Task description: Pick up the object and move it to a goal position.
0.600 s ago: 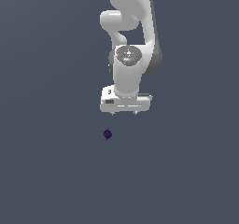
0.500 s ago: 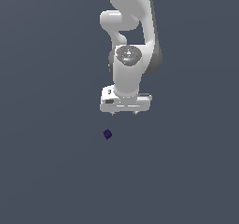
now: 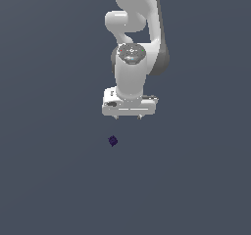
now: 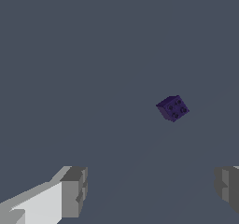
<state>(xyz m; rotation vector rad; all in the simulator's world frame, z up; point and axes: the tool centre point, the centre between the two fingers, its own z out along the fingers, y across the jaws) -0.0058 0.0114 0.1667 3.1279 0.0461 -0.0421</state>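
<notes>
The object (image 3: 112, 140), a tiny dark purple cube-like block, is lying by itself on the plain grey tabletop (image 3: 49, 180), turned at an angle so that a corner is facing the exterior camera. In the wrist view the same block (image 4: 172, 108) is showing a face marked with small dark dots, and nothing is touching it.

The pincer (image 3: 128, 117) is hanging above the block and a little toward the exterior view's right, near it but plainly apart. Its two fingers are standing wide apart: in the wrist view one fingertip (image 4: 74, 192) is sitting at one side of the picture and the other at the far edge, with bare surface between them. The pincer is holding nothing, and the block is lying ahead of the gap, not between the fingers.

So the task is looking barely begun. The arm (image 3: 132, 58) is standing over the work area with its wrist pointing down, but the grasp is not yet made and the lift and carry are both left to do. No goal marker is showing in either view, so I cannot tell where the block is meant to end up. The next move, as I judge it, is calling for lining the open fingers over the block and descending around it.
</notes>
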